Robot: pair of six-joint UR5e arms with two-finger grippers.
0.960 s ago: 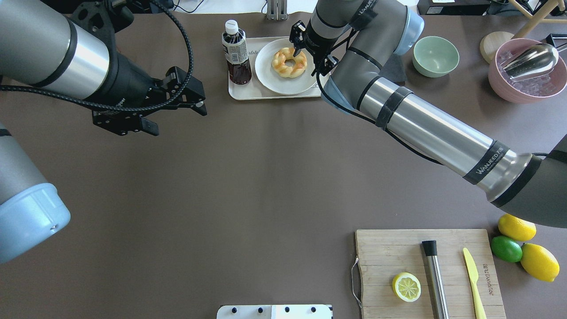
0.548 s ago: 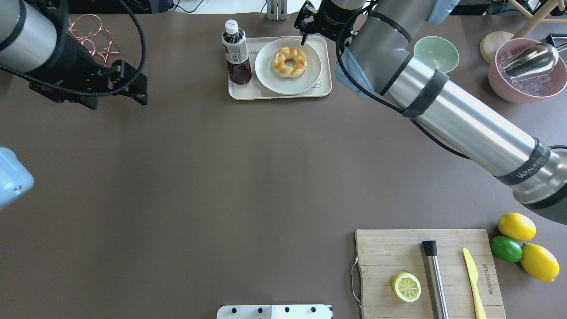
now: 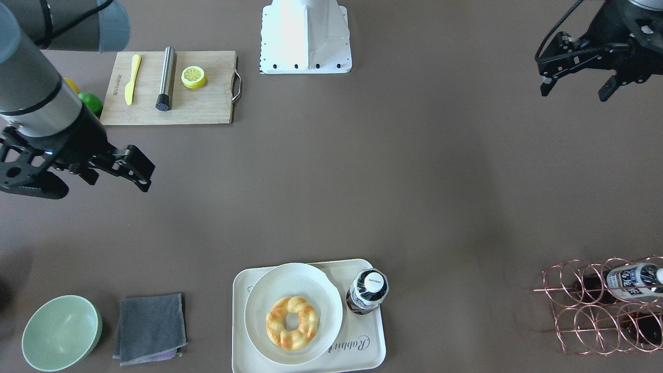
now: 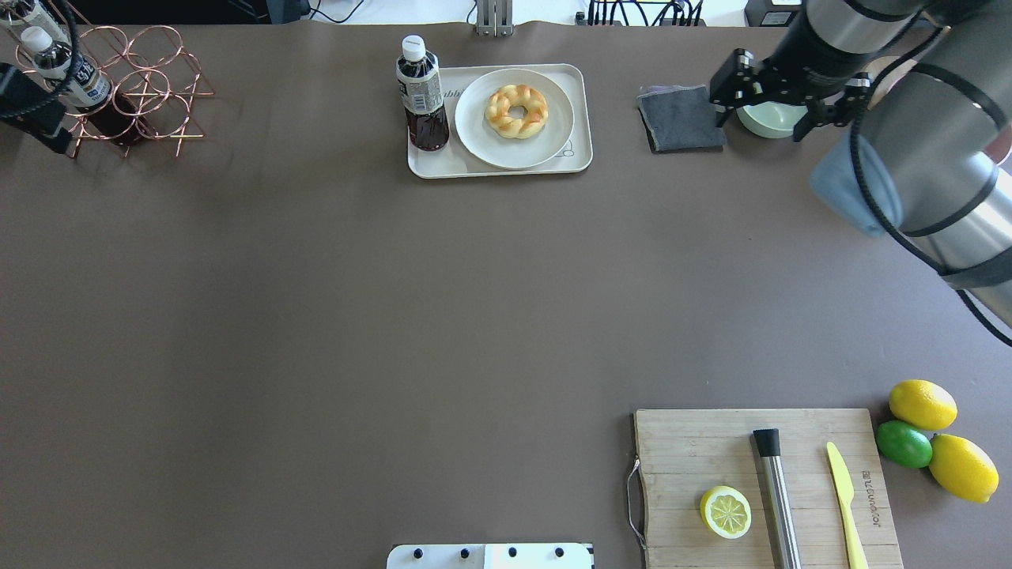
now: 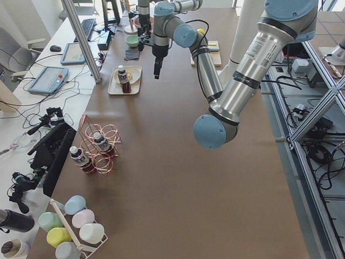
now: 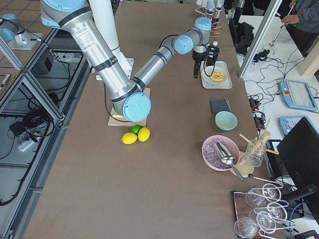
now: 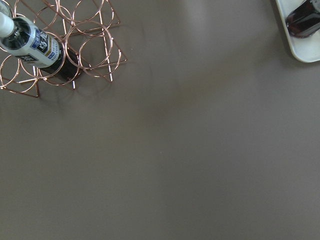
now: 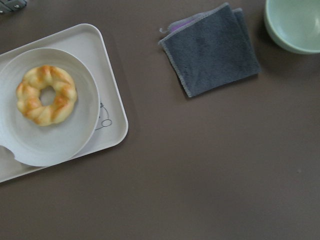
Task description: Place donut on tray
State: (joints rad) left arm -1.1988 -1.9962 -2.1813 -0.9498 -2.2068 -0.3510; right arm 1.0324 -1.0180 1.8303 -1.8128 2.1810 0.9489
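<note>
The donut (image 4: 516,111) is a twisted golden ring lying on a round white plate (image 4: 482,138). The plate sits on the cream tray (image 4: 583,118) at the table's far middle. The donut (image 3: 291,322) and tray (image 3: 374,348) also show in the front view, and the donut (image 8: 46,95) and tray (image 8: 114,120) in the right wrist view. My right gripper (image 4: 760,126) is open and empty, well to the right of the tray, over the cloth and bowl. My left gripper (image 3: 575,92) is open and empty, far to the left near the wire rack.
A dark drink bottle (image 4: 419,91) stands on the tray's left end. A grey cloth (image 4: 680,118) and a green bowl (image 4: 771,122) lie right of the tray. A copper wire rack (image 4: 134,87) holds bottles at far left. A cutting board (image 4: 696,450) and citrus fruits (image 4: 921,405) are at near right.
My right gripper has drawn away from the tray to the right, uncovering the cloth. My left arm has pulled back to the far left. The donut stays on the plate.
</note>
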